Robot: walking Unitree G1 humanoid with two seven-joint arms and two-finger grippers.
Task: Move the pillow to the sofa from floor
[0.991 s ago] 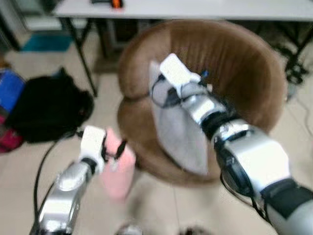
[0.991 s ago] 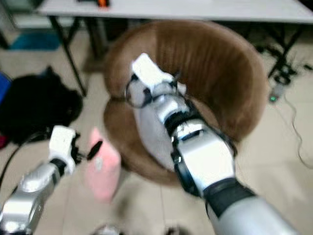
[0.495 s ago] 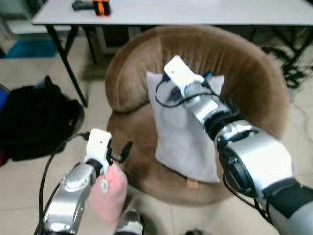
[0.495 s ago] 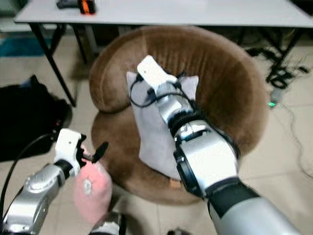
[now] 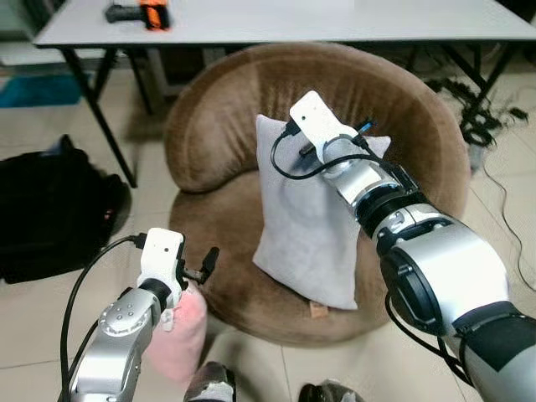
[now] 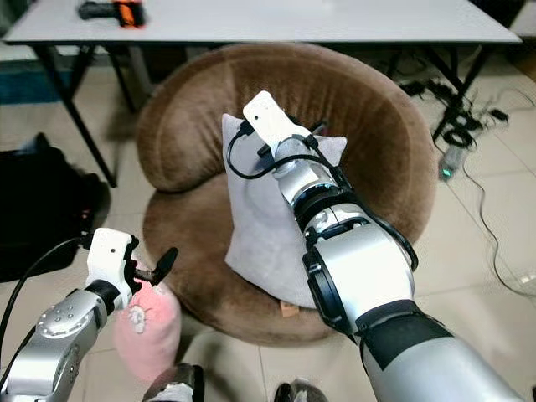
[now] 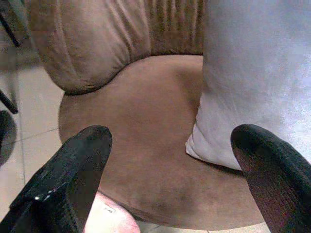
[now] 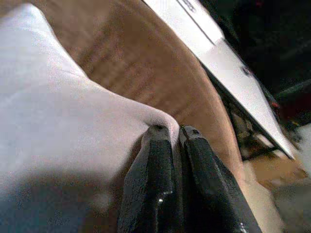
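Pinching the grey pillow's (image 5: 306, 226) top edge, the right gripper (image 8: 171, 132) needed to settle it against the sofa (image 5: 226, 109) backrest before letting go.

The two head eyes look steeply down from above onto the round brown plush sofa chair (image 5: 335, 109). The left wrist camera looks along the wide-spread left gripper (image 7: 170, 145) at the seat, close. The right wrist camera sits nearly against the light grey square pillow (image 8: 53, 111); all views share it.
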